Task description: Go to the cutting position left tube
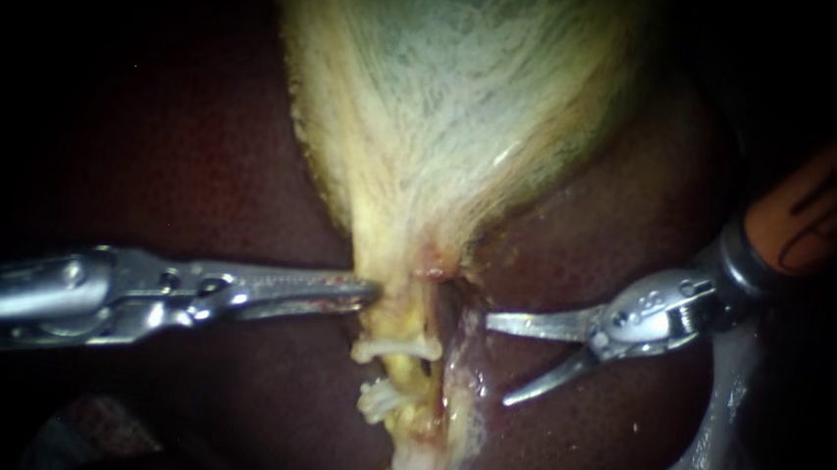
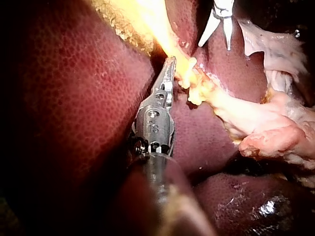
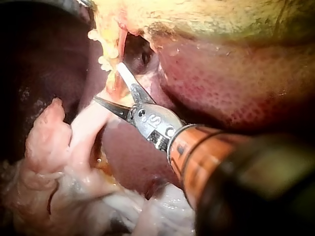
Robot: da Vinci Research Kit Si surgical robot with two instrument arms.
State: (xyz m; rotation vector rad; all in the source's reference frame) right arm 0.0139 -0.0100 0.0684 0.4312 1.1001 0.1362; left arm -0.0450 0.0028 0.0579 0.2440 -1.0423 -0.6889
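Filling most of the endoscope view, the dark liver (image 1: pixel 198 151) carries one pale gallbladder (image 1: pixel 448 99), whose neck narrows downward into two strands. Two instruments work here. My left instrument (image 1: pixel 367 290) has its jaws pressed together on the edge of the gallbladder's neck, just above the clips. My right instrument (image 1: pixel 496 360) has its jaws spread wide, holding nothing, and points toward the view's left. The left tube (image 1: pixel 407 372), yellow, runs up and down, so those open jaws lie roughly crosswise to it. It sits to their left, with the paler right tube (image 1: pixel 458 366) between them and it. The left instrument is nearer but occupied, so I judge the approach falls to the right one. Two white clips cross the left tube, an upper clip (image 1: pixel 396 347) and a lower clip (image 1: pixel 379 400), with a short bare stretch between them.
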